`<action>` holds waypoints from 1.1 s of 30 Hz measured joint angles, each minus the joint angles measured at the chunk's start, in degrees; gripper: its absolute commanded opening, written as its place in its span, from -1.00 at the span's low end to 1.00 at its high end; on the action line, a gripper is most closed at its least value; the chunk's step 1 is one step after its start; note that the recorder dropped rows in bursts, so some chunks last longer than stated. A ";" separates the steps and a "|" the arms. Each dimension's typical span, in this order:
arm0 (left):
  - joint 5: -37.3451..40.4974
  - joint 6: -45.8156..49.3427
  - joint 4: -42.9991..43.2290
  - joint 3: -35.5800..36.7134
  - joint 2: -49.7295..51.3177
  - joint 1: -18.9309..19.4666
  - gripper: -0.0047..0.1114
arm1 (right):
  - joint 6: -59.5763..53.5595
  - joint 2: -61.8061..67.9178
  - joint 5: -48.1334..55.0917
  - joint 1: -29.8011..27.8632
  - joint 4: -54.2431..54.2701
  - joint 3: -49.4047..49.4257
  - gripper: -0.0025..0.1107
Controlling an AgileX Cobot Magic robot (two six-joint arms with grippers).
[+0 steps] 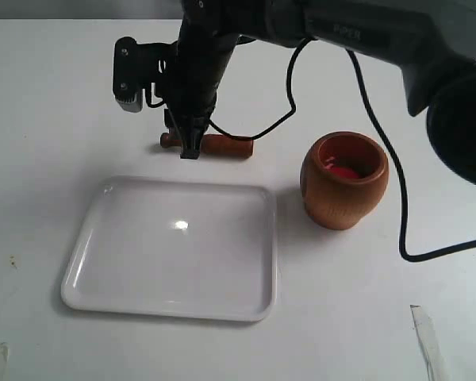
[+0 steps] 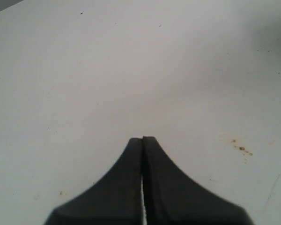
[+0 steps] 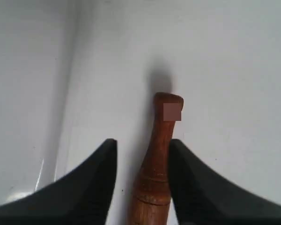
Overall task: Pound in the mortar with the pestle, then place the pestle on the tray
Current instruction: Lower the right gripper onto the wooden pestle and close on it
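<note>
The pestle lies flat on the white table just behind the tray, its narrow handle pointing left. My right gripper reaches across and stands over the handle end. In the right wrist view, this gripper is open with the pestle below its fingers; neither finger touches the wood yet. The mortar stands upright to the right of the tray, with something bright red inside. My left gripper is shut on nothing over bare table.
A black cable loops from the right arm down past the mortar's right side. A white strip lies at the front right. Small brown stains mark the table near the left gripper.
</note>
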 measured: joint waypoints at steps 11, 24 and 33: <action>0.00 0.00 0.00 0.00 0.00 0.00 -0.92 | 5.75 2.37 -8.51 0.00 -2.64 0.00 -0.05; 0.00 0.00 0.00 0.00 0.00 0.00 -0.92 | 6.20 6.26 -8.66 0.00 -3.72 -0.04 -0.12; 0.00 0.00 0.00 0.00 0.00 0.00 -0.92 | 6.58 6.71 -10.31 0.00 -5.54 -0.04 -0.85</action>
